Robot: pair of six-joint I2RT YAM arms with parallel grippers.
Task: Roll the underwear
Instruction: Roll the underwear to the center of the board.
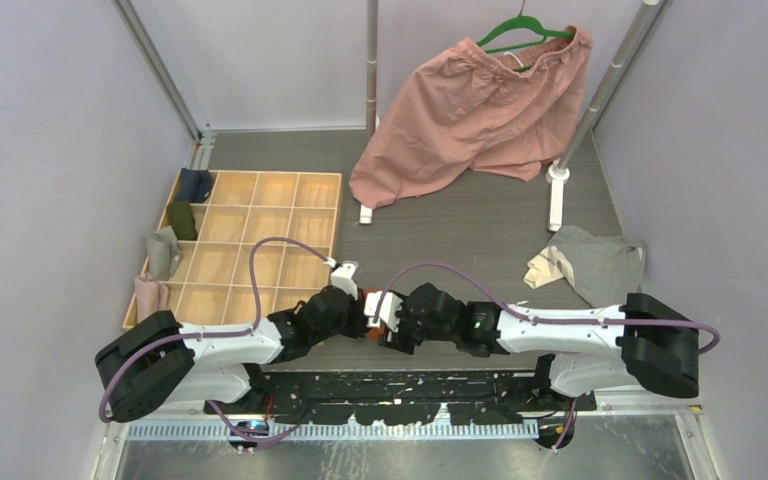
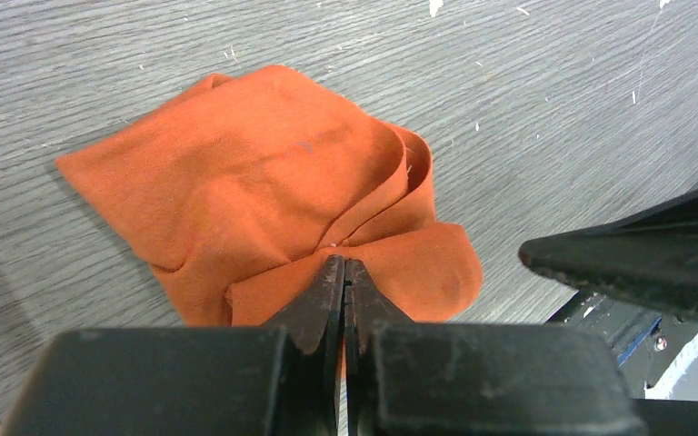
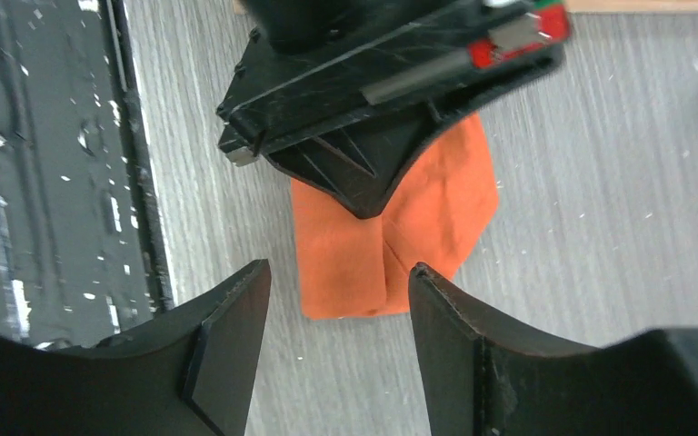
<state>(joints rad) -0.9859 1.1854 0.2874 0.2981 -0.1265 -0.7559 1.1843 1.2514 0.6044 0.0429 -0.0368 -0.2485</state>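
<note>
The rust-orange underwear (image 2: 264, 182) lies folded on the grey table, almost hidden under both wrists in the top view. My left gripper (image 2: 344, 265) is shut, and the cloth's creases gather at its tips. In the right wrist view that gripper points down onto the orange underwear (image 3: 436, 204). My right gripper (image 3: 336, 271) is open, its fingers astride the garment's near edge without touching it. One right finger (image 2: 636, 254) shows at the right of the left wrist view. The grey underwear (image 1: 595, 262) with cream trim lies crumpled at the right.
A wooden compartment tray (image 1: 260, 240) sits at the left, with small rolled cloths along its left side. Big pink shorts (image 1: 475, 110) hang from a green hanger on a rack (image 1: 371, 100) at the back. A black base rail (image 3: 50, 173) runs along the near table edge.
</note>
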